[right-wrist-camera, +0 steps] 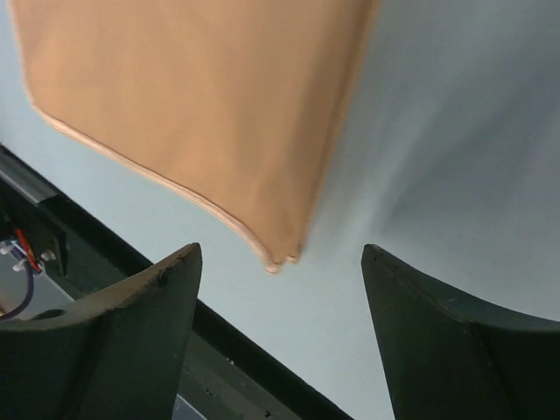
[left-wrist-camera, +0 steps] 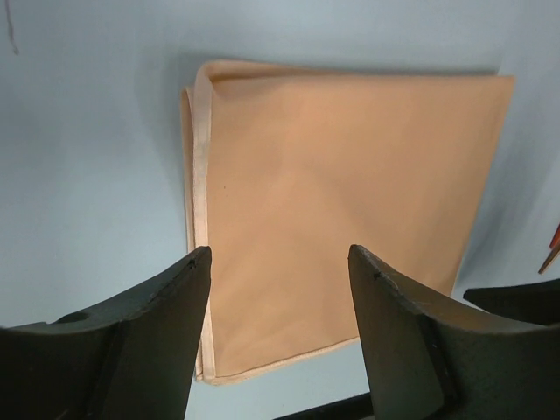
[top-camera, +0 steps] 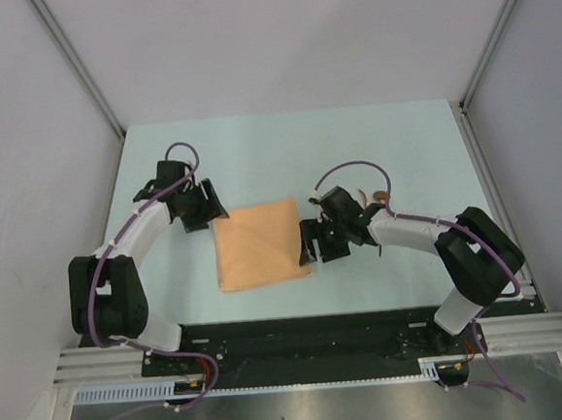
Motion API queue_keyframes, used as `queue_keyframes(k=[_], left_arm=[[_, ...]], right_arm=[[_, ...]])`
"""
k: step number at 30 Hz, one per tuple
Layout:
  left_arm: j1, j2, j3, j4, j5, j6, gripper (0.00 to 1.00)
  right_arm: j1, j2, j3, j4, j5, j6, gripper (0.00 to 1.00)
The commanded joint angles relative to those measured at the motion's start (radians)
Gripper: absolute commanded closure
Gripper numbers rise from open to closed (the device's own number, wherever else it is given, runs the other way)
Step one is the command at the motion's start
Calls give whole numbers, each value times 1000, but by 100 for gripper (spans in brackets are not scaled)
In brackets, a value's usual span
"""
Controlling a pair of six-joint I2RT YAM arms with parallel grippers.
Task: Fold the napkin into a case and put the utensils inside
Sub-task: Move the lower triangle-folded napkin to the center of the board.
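napkin (top-camera: 261, 244): peach-orange, lay folded flat, hems doubled | left gripper (top-camera: 210, 210): jaws stood apart, empty, at its far-left corner | right gripper (top-camera: 309, 247): jaws stood apart, empty, beside its near-right corner

The napkin (top-camera: 259, 244) lies between two end effectors (top-camera: 215, 212) (top-camera: 309, 244).

pale blue-green table (top-camera: 256, 144), matte and flat. carries a peach-orange napkin (top-camera: 259, 243) near the middle, folded flat into a near-square, layered hems showing along one edge. also bears reddish-brown utensils (top-camera: 377, 196) further right, apart from the cloth, mostly hidden.
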Motion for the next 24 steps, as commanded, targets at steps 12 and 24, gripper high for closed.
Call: queue_keyframes(k=[12,24], left_arm=[[-7,-228,-87,-6,32,-16,31],[-9,-133,-35,-17,56,25,31]], right_arm=[[25,62,-172,311,-54,185,51],[-83,67,-221,279,-60,130,99]])
